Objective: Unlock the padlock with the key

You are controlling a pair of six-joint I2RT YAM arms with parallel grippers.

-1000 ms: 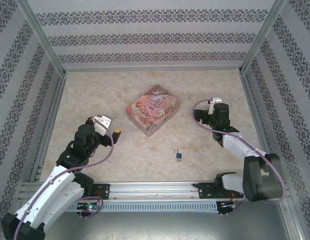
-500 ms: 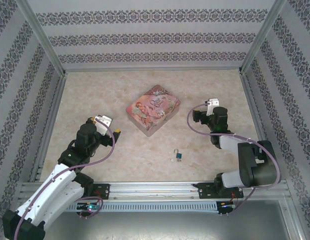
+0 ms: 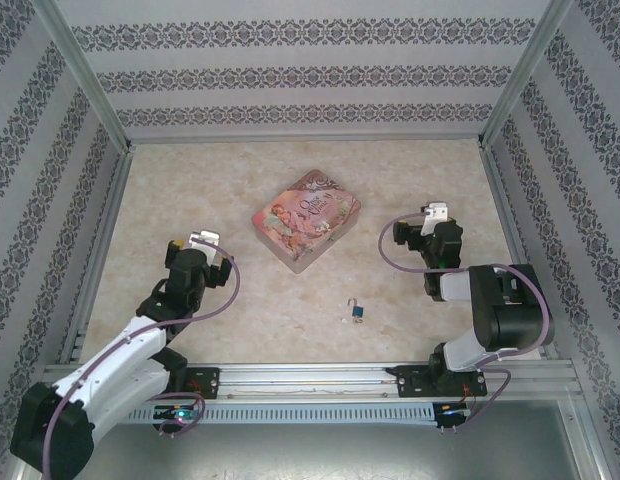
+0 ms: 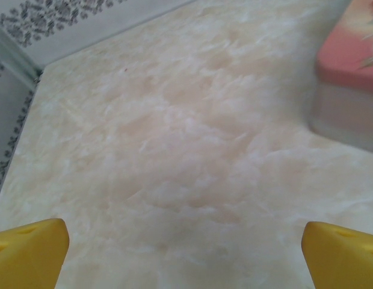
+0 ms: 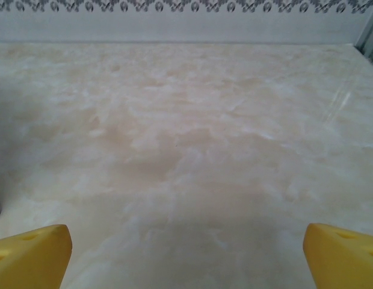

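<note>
Between left pincer and right pincer, on the near side: padlock, flat, shackle pointing far-left, axis slanted. Beyond it, tin. Both pincers spread wide, empty.

L gripper, R gripper: jaws wide

The pink tin is sitting mid-table, the one bulky obstacle. Bare table is lying open left, right and behind the tin. The padlock is lying near-right of the tin, apart from it, free room all round. Patterned walls are fencing in the space beyond the tin.
</note>
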